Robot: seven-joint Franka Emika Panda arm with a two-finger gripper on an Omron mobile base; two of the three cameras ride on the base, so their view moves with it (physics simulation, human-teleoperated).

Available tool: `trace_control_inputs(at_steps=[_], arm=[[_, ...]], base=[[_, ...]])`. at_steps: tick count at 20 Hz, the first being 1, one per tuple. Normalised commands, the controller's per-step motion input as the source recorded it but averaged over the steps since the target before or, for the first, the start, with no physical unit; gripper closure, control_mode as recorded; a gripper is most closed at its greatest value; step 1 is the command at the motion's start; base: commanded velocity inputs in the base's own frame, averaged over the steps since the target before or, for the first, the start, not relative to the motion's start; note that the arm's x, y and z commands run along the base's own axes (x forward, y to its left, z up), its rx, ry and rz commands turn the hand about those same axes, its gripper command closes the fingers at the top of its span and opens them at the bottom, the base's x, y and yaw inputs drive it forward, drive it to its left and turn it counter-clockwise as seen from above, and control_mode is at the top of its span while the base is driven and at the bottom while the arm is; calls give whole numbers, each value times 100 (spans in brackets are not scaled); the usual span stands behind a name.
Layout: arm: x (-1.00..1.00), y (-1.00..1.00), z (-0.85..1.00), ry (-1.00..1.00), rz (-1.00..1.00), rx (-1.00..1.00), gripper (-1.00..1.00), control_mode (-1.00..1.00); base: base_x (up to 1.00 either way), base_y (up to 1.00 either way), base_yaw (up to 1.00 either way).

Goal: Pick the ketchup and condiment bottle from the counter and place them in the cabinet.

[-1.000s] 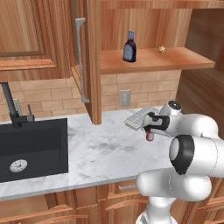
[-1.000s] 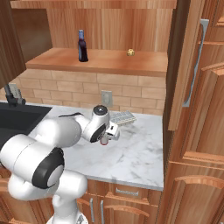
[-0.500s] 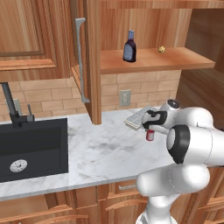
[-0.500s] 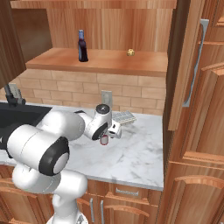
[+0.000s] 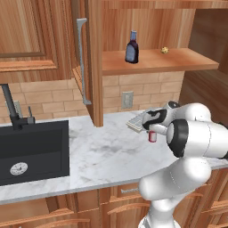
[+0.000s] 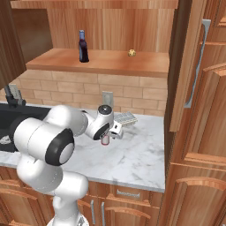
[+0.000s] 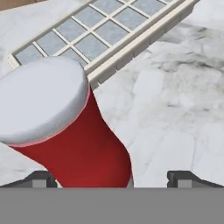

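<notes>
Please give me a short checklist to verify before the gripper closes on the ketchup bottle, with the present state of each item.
1. Gripper open: ok, both fingers stand wide apart.
2. Ketchup between the fingers: ok in the hand view, though it sits nearer one finger than the other.
3. Ketchup standing upright on the counter: ok.
4. Tiled tray behind the ketchup out of the fingers' way: cannot tell, it lies very close.
5. Condiment bottle already on the cabinet shelf: ok.
6. Free shelf space for the ketchup: ok, beside the small yellow object.
</notes>
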Motion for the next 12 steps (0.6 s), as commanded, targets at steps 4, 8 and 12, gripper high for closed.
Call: trace_control_inputs(at_steps=[4,8,12], arm=[[11,0,-8,0,0,0,100,-100],[5,0,-7,-1,0,0,100,-100],[0,0,-7,-2,0,0,100,-100]], base=[[0,0,0],[0,0,0],[0,0,0]])
